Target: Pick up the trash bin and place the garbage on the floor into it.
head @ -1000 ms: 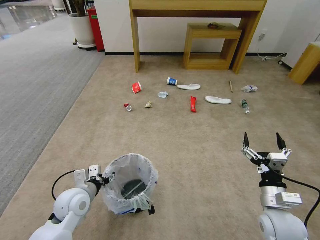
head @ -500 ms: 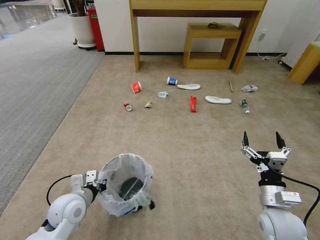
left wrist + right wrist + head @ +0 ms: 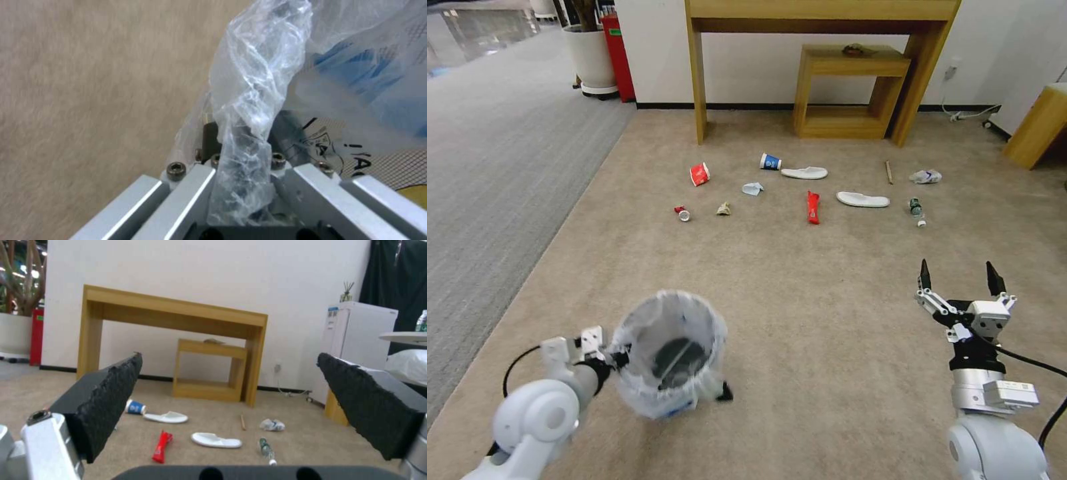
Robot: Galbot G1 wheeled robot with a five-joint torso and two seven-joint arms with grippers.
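Observation:
The trash bin, a small dark bin with a crinkly white bag folded over its rim, hangs tilted above the floor at the near left. My left gripper is shut on its rim and bag, seen close in the left wrist view. My right gripper stands open at the near right, empty. The garbage lies farther ahead: a red cup, a blue cup, two white slippers, a red wrapper, a bottle, a stick and crumpled paper.
A tall wooden table and a low wooden shelf stand against the far wall. Grey striped carpet runs along the left, with a white planter at its far end. Another wooden piece sits far right, a cable beside it.
My left gripper has carried the trash bin up and a little to the left, and it now tilts. The right gripper has drifted slightly right and stays open.

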